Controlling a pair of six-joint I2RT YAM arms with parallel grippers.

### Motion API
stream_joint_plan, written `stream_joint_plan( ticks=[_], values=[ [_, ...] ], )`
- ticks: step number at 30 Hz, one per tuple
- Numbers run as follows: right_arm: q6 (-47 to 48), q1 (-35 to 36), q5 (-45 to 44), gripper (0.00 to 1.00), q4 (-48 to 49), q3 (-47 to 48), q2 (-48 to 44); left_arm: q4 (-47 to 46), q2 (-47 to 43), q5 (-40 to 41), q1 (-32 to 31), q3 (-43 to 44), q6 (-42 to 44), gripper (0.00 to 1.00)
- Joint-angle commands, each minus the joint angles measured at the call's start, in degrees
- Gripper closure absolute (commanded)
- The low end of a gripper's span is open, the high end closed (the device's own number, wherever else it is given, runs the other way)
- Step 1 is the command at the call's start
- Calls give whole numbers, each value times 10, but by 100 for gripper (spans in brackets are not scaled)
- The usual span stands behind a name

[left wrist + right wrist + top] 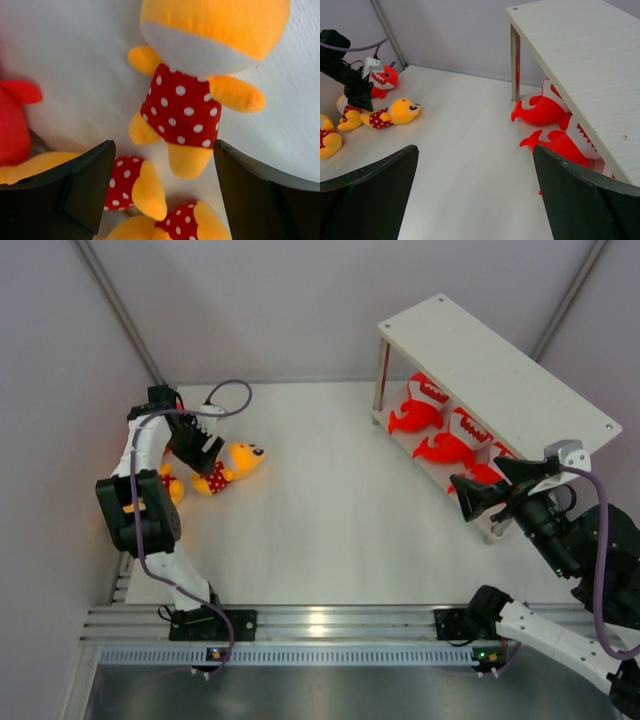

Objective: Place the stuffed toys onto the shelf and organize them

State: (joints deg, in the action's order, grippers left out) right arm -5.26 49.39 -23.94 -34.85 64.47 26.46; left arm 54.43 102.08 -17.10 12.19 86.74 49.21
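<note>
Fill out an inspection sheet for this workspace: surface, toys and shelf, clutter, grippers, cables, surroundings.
Surface: white tabletop, no spills seen.
Job's things: pale off-white two-tier shelf far right, bare top board; at least three red plush sharks on its lower board. At least three yellow-orange plush figures in red white-dotted shorts lie far left on the table, another red shark beside them.
Clutter: nothing seen.
Grippers: left gripper open, above the figures; right gripper open, empty, facing the shelf.
Cables: purple-grey cable loops off the left arm; a second cable runs along the right arm.
Surroundings: pale grey walls; metal rail at the near edge.
</note>
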Motion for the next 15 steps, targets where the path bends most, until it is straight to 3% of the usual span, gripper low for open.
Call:
stream_joint_plan(
  ticks=[1, 7, 11, 15],
  values=[
    [-13, 4, -2, 1, 23, 3, 6, 0, 52, -80, -8, 46, -12, 18],
    [-13, 4, -9, 1, 15, 17, 22, -3, 106, -97, -20, 86, -45, 23],
    [-16, 4, -10, 1, 18, 15, 31, -6, 74, -152, -24, 120, -43, 21],
    [-16, 4, -7, 1, 29, 9, 40, -6, 63, -125, -44, 143, -28, 15]
  ],
)
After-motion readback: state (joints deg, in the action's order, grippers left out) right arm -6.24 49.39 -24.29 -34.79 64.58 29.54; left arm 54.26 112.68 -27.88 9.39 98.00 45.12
